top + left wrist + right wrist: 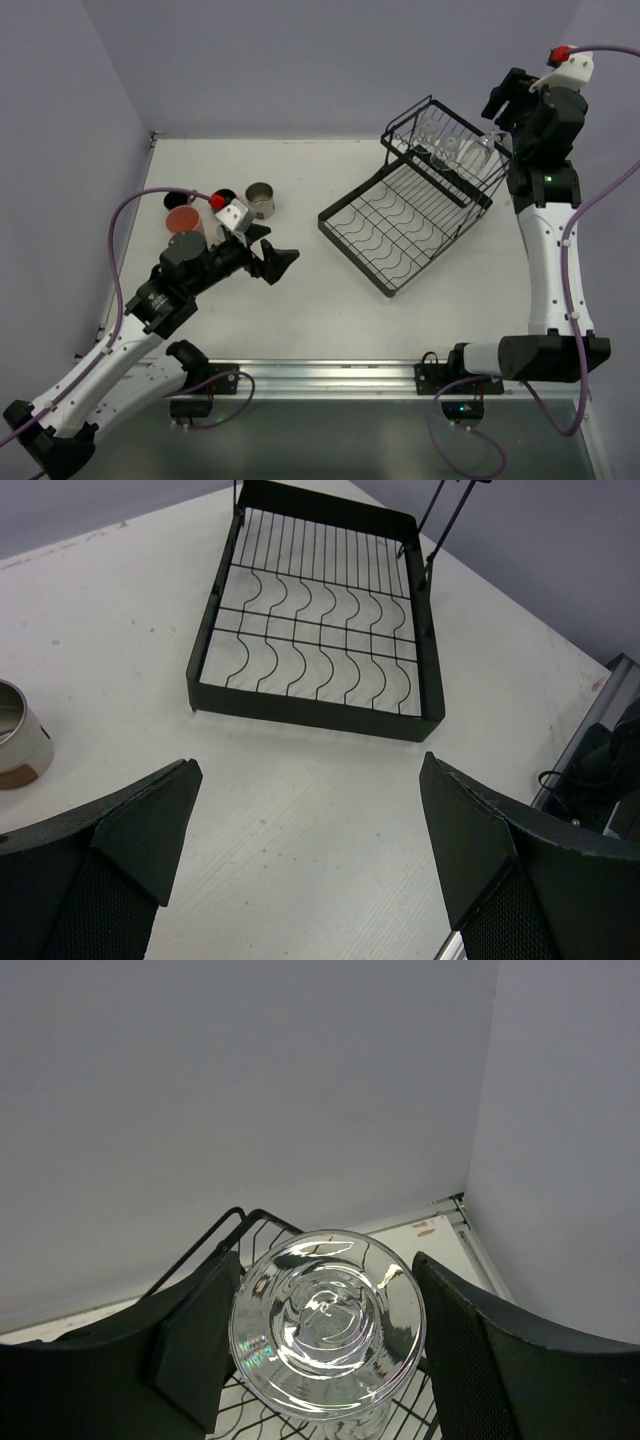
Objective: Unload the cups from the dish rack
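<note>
I had the right gripper [328, 1260] closed on a clear glass [328, 1325], its base toward the camera, above the raised basket end of the dish rack [310, 712] near the back wall [250, 1080]. The left gripper [310, 763] hung spread wide over the table [300, 830]. The rack's flat tray lay ahead of it, a silver metal cup [15, 745] and an orange-red mug [183, 220] to its left.

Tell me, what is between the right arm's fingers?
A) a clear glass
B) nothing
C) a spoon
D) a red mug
A: the right wrist view shows a clear glass filling the gap between the right gripper's two fingers.
</note>
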